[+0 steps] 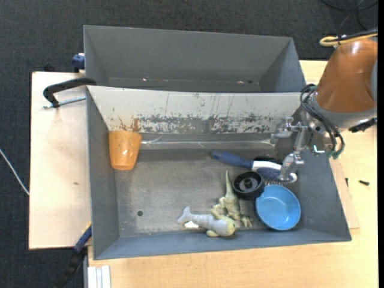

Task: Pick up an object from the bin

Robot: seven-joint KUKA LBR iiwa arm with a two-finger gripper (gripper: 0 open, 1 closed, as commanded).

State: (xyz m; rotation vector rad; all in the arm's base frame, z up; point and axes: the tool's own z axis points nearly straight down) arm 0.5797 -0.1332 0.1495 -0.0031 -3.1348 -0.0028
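Observation:
My gripper (286,155) hangs at the bin's right side with its two metal fingers apart and nothing between them. Just left of and below the lower finger lies a brush (241,160) with a blue handle and a white head. A black round ring (248,184) rests beside the brush head. A blue bowl (278,207) sits upright just below the gripper, near the bin's front right corner.
A pale green toy dinosaur (230,207) and a grey toy shark (206,222) lie by the front wall. An orange cup (124,150) lies on its side at the back left. The arm's orange cover rises above the bin's right rim.

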